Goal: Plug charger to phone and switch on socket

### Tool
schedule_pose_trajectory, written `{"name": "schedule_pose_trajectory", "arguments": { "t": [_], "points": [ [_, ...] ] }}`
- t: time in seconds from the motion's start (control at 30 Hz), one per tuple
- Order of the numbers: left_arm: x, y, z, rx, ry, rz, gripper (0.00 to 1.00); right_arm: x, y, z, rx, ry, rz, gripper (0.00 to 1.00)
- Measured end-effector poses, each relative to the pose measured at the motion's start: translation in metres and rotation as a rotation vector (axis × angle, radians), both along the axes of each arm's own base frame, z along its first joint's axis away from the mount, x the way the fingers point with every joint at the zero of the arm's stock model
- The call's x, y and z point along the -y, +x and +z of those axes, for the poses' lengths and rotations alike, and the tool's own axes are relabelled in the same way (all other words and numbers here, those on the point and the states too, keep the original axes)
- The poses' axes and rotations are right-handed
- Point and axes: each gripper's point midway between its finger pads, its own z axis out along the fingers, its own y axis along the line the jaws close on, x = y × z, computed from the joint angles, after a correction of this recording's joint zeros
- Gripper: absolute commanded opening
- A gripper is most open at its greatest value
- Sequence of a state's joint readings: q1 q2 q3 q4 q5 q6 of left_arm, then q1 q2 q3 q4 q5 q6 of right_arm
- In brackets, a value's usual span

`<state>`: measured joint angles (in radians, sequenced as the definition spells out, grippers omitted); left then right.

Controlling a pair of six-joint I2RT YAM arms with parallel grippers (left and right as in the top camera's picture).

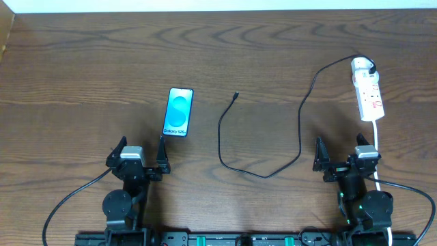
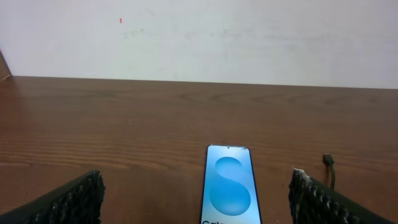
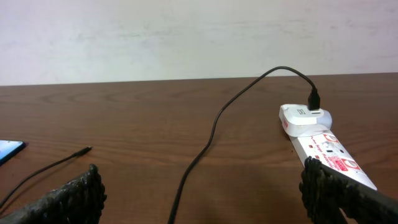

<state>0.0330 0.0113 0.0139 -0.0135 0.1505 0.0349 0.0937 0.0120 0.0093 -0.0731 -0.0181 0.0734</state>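
The phone (image 1: pixel 179 112) lies flat left of centre, blue screen up; it also shows in the left wrist view (image 2: pixel 229 185), just ahead of my open, empty left gripper (image 1: pixel 139 156). The black charger cable (image 1: pixel 300 130) loops across the table. Its free connector tip (image 1: pixel 235 95) lies right of the phone, also seen in the left wrist view (image 2: pixel 328 160). Its other end is plugged into a white adapter (image 3: pixel 305 117) on the white socket strip (image 1: pixel 368 92) at the far right. My right gripper (image 1: pixel 341 156) is open and empty, near the strip (image 3: pixel 329 152).
The strip's white cord (image 1: pixel 377 140) runs down past my right arm. The table's far edge (image 1: pixel 218 11) meets a white wall. Both arm bases sit at the near edge.
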Motion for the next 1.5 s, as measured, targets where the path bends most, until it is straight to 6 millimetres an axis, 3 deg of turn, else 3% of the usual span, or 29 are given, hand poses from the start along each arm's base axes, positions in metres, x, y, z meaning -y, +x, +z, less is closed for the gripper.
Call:
{"name": "schedule_pose_trajectory", "arguments": {
  "t": [0.93,1.13,1.5],
  "points": [
    [0.000,0.000,0.002,0.000,-0.001,-0.001,0.94,0.000,0.000,0.000,0.000,0.000,0.000,0.99],
    [0.002,0.001,-0.004,-0.078,-0.005,-0.009,0.94,0.000,0.000,0.000,0.000,0.000,0.000,0.99],
    [0.021,0.029,0.043,-0.239,-0.039,-0.124,0.94,0.000,0.000,0.000,-0.001,-0.001,0.000,0.99]
  ]
}}
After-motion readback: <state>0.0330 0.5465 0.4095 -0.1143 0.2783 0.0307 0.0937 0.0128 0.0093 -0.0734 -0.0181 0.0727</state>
